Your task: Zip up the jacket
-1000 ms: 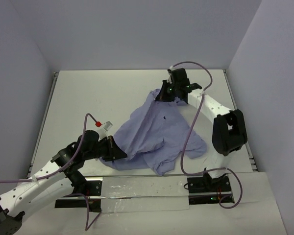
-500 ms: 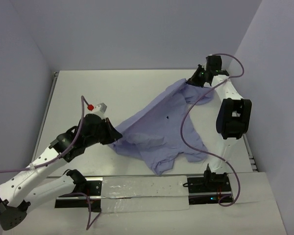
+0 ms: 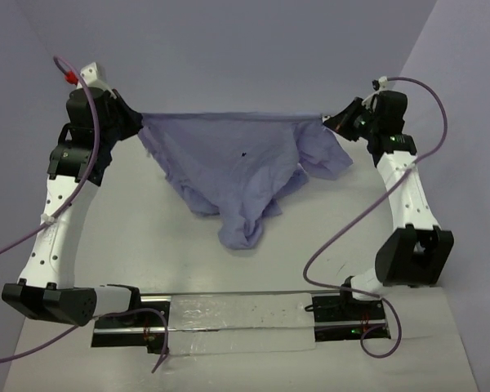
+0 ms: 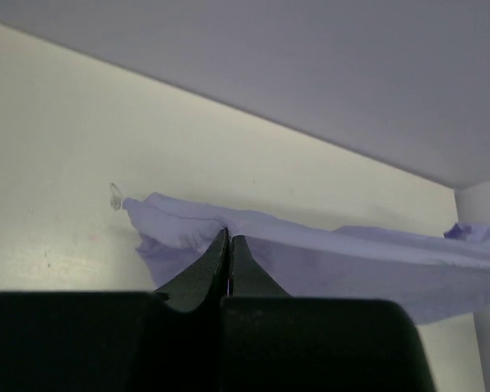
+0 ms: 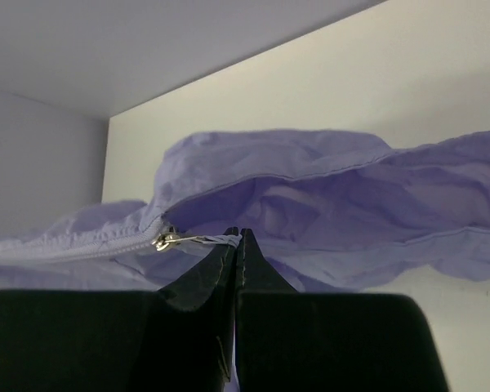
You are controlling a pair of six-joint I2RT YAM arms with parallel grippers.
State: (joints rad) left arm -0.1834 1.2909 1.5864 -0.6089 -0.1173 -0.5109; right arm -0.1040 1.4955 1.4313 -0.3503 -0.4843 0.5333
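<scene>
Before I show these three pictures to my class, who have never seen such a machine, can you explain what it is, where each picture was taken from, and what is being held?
The machine is two robot arms bolted at the near edge of a white table, each ending in a two-finger gripper. The wide picture comes from a fixed camera above and behind the arms. The two close-ups come from a small camera on each wrist, so the dark shapes at the bottom are that arm's own fingers. The only other thing is a lavender jacket, stretched between the arms. The left gripper is shut on one end. The right gripper pinches the thin cord on the zipper slider. The middle sags toward the table; whether it touches, I cannot tell.
</scene>
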